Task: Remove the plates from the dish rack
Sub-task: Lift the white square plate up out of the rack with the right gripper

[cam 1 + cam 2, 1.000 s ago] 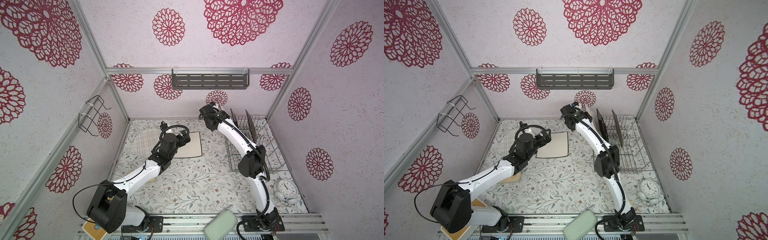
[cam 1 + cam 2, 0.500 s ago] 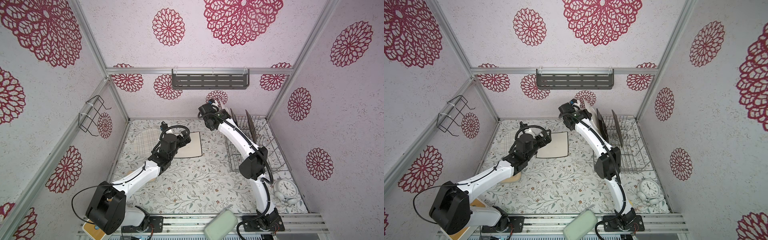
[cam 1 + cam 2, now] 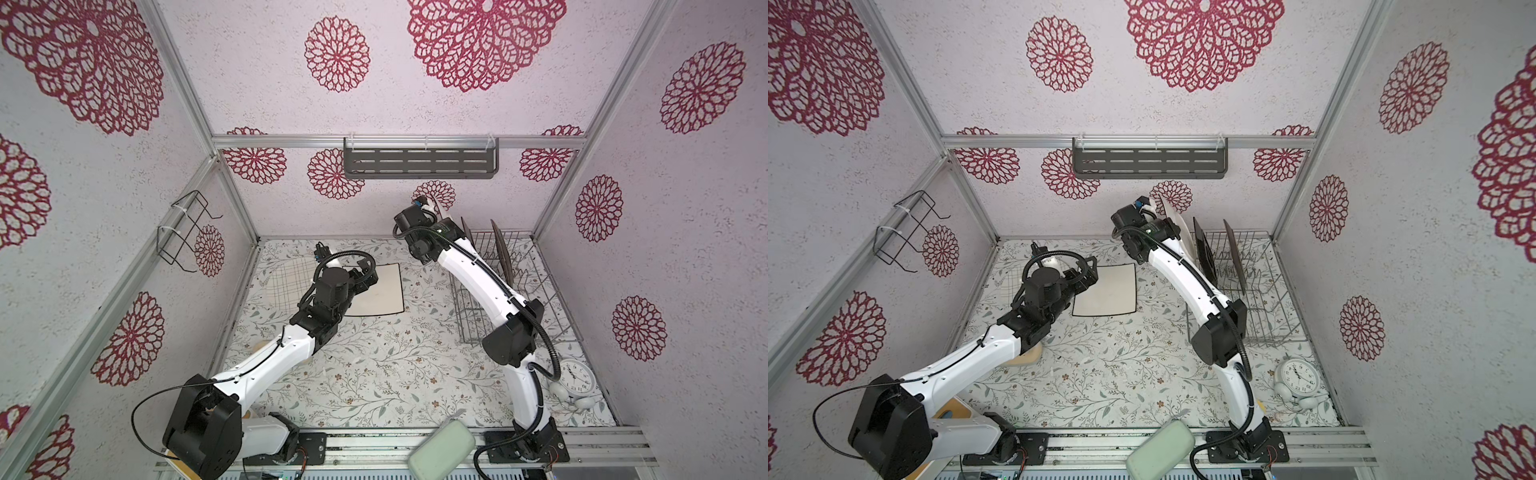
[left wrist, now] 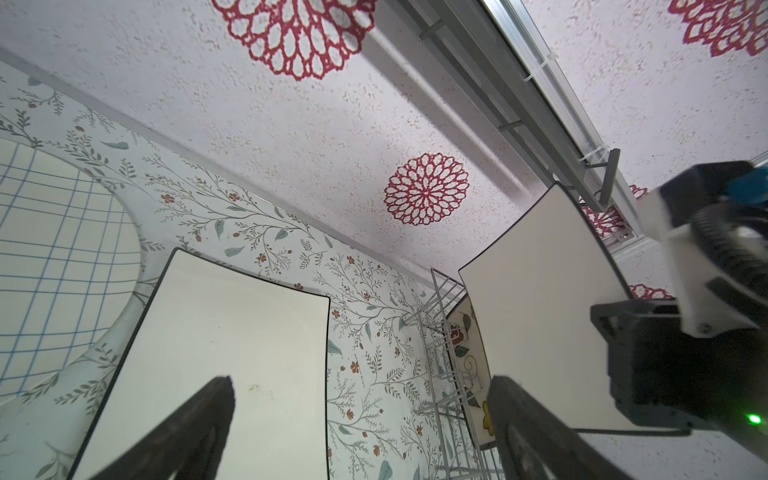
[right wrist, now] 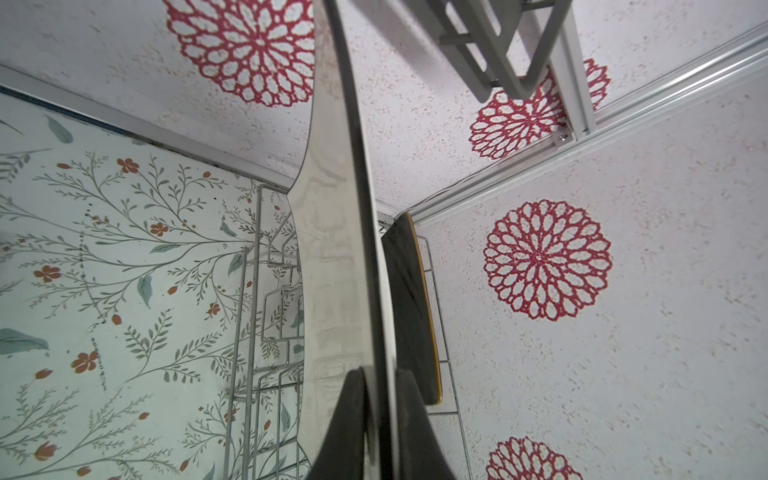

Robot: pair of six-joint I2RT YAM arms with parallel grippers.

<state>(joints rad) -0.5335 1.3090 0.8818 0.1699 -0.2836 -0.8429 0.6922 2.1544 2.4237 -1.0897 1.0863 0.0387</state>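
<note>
My right gripper (image 5: 379, 374) is shut on the edge of a white plate with a black rim (image 5: 332, 208). It holds this plate upright above the back left end of the silver wire dish rack (image 3: 552, 307); the held plate (image 4: 540, 311) also shows in the left wrist view. Two plates (image 3: 1204, 253) (image 3: 1233, 253) stand on edge in the rack, and a cream floral plate (image 4: 467, 340) shows there too. A round grid-lined plate (image 3: 286, 282) and another white black-rimmed plate (image 3: 382, 291) lie flat on the table. My left gripper (image 4: 360, 382) hangs open and empty above that flat white plate.
A dark grey slotted shelf (image 3: 419, 162) hangs on the back wall, close above my right wrist. A black wire holder (image 3: 187, 232) is fixed to the left wall. A white alarm clock (image 3: 575, 376) sits in front of the rack. A pale green pad (image 3: 442, 453) lies at the front rail.
My right gripper has risen slightly with the white plate. The left arm has barely moved.
</note>
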